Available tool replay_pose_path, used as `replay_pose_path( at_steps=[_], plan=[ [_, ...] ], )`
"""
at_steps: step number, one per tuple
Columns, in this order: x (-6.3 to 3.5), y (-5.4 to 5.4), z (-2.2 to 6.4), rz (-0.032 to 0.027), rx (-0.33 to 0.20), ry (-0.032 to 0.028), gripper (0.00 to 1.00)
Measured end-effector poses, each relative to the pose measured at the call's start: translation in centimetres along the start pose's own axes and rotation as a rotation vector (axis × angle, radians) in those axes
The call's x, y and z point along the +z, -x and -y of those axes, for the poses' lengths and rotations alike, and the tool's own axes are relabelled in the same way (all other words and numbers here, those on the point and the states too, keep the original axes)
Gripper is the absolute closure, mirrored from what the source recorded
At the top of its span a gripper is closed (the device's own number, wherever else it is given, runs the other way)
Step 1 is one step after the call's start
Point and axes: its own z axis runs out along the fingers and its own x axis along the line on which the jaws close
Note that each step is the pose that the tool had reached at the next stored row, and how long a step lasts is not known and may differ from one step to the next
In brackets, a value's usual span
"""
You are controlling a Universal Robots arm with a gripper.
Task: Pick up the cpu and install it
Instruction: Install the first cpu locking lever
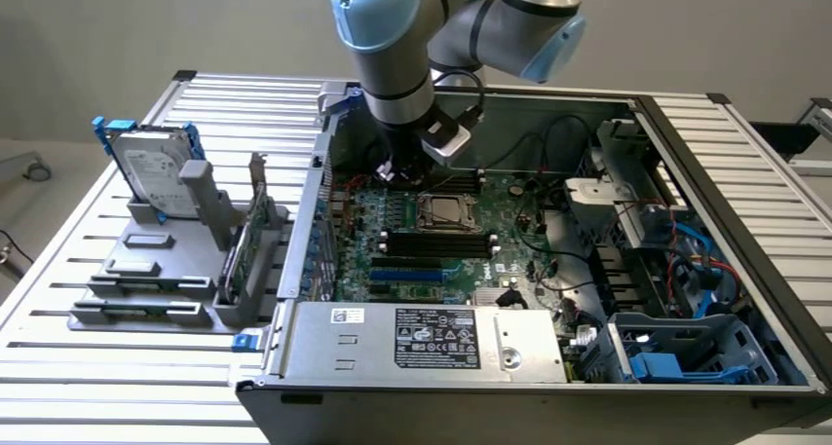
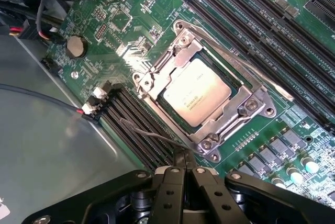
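Silver-grey cpu (image 2: 197, 99) in its socket (image 2: 209, 145), lettering illegible; tool (image 2: 183, 162) closed.

Even, soft daylight-white light fills the exterior view; the slatted tabletop (image 1: 78, 270) reads bright, while the inside of the computer case (image 1: 728, 299) sinks into shade toward the lower right of the frame. In the wrist view, a hard white glare flares on the circuit board (image 2: 131, 51) left of centre, and the metal socket frame (image 2: 209, 135) glints. The black fingers (image 2: 178, 182) along the bottom edge sit dark and slightly soft.
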Motion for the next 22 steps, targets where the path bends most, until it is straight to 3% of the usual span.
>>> replay_pose_path(
  at_steps=[22],
  plan=[
    [0.83, -0.59, -0.69, 0.0009, 0.0, 0.0008, 0.89]
  ],
)
